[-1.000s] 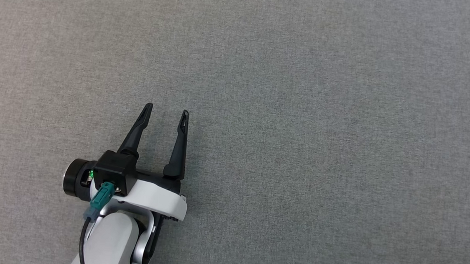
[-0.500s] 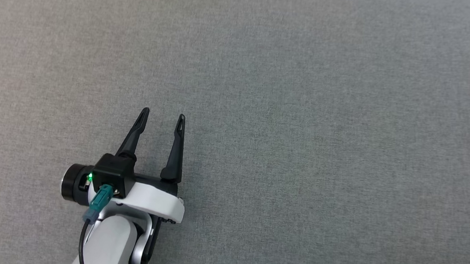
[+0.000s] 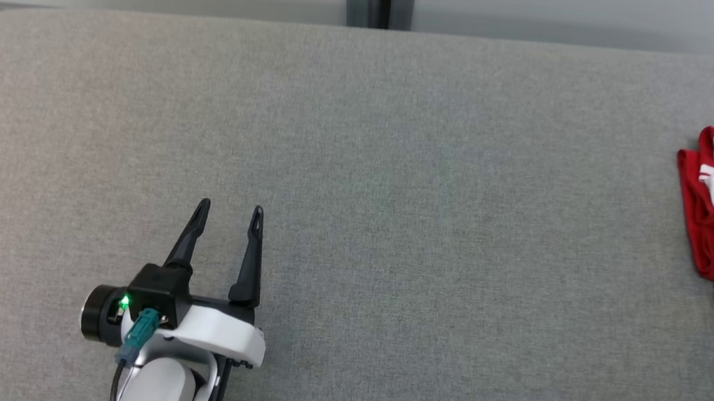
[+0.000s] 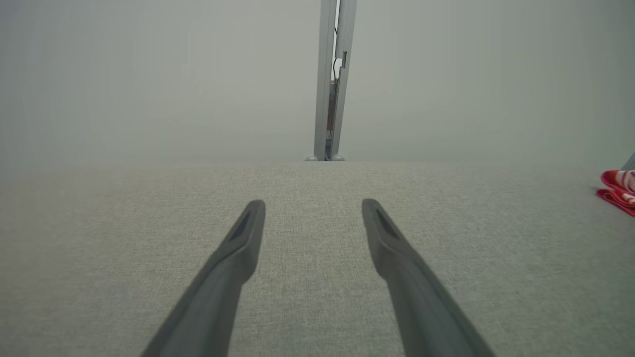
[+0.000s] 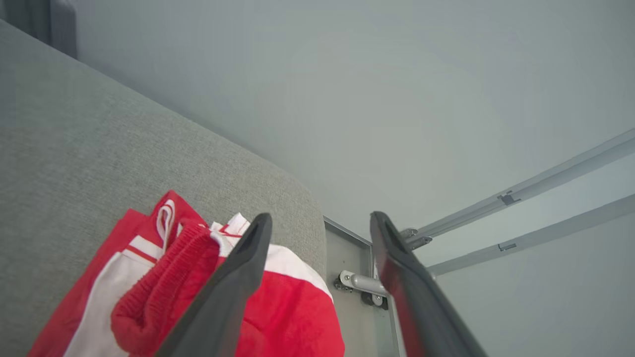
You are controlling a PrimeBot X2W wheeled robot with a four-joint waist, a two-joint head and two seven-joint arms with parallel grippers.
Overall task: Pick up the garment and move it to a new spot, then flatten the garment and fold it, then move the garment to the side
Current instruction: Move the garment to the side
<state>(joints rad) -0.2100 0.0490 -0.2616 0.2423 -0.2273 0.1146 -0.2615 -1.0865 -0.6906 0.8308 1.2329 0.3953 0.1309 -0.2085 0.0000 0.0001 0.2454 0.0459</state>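
your left gripper [image 3: 231, 205] gapes empty over the grey fabric table [image 3: 398, 165], your right gripper [image 5: 320, 217] open too beside the bunched red-and-white cloth garment [image 5: 292, 317].

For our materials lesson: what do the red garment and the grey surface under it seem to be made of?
Garment: probably soft knitted sports cloth, matte red with white stripes; the ribbed, bunched waistband and limp folds suggest it. Surface: seemingly a woven fabric covering, matte grey; a fine speckled weave shows. The fibres cannot be told.
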